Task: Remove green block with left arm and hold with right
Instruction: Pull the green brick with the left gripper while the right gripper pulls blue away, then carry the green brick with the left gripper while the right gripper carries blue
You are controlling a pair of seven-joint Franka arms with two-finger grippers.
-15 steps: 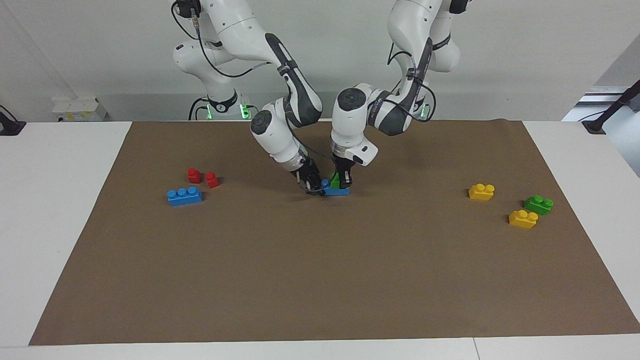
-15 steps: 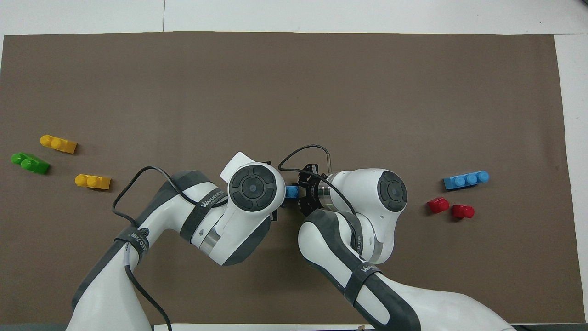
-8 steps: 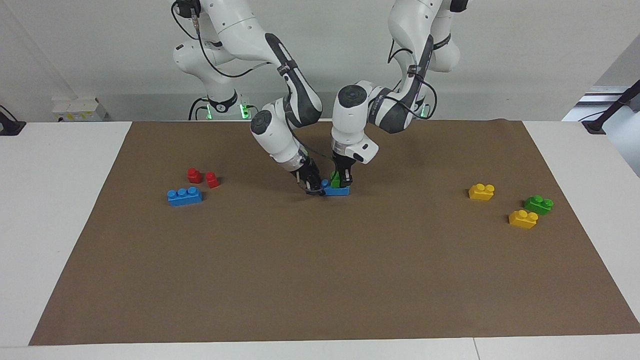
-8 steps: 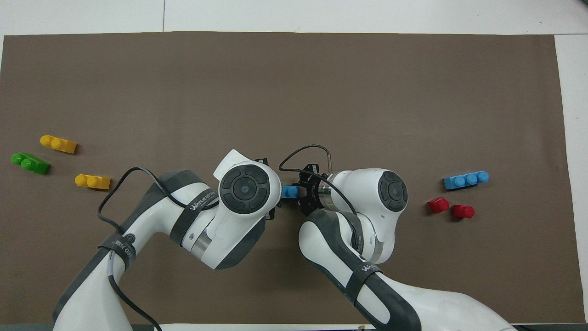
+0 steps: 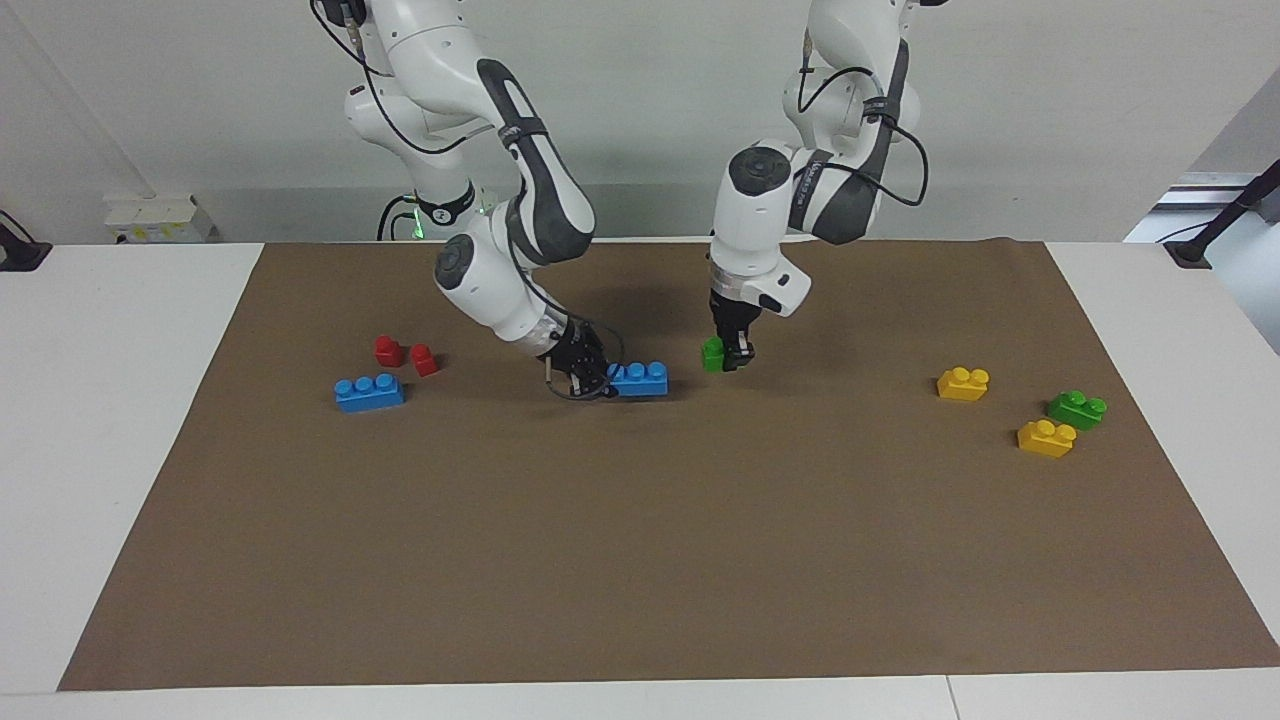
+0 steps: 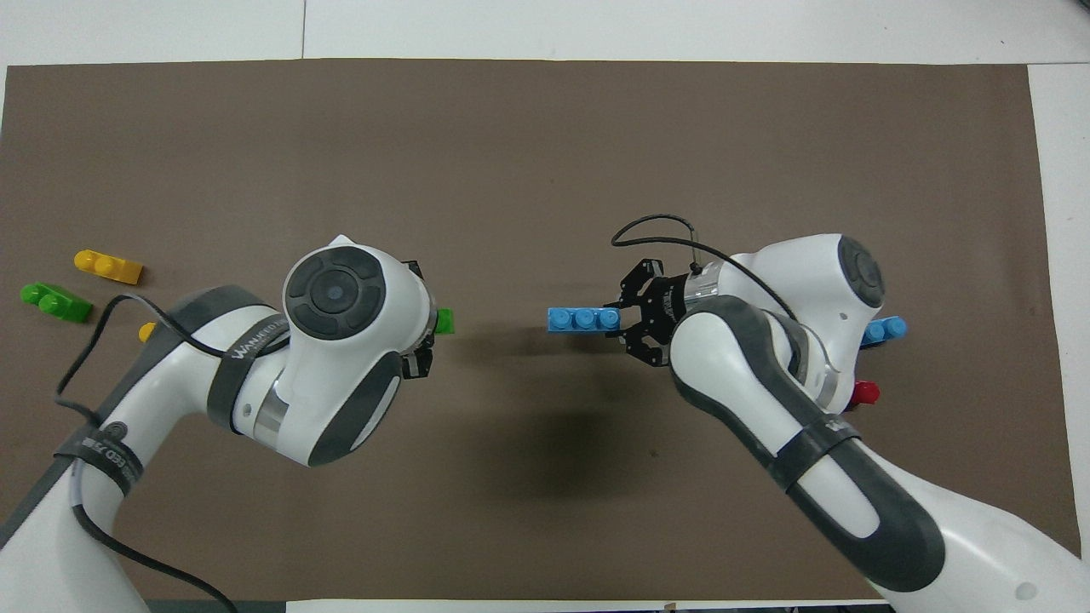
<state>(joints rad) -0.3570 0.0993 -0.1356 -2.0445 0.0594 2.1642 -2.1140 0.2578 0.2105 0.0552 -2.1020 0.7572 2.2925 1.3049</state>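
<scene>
Green block (image 5: 713, 354), a small bright-green two-stud plastic brick, is already off the blue three-stud plastic brick (image 5: 639, 378): the left gripper (image 5: 733, 357) pinches it well above the worktop (image 5: 640, 520) beside that brick, whose end the right gripper (image 5: 590, 381) clamps. Separation looks done.

Your left gripper (image 5: 733, 357) gripped the green block (image 5: 713, 354), lifted well over the brown mat (image 5: 640, 560). Your right gripper (image 5: 588, 378) sat low at the end of the blue brick (image 5: 640, 378) held above the mat.
</scene>
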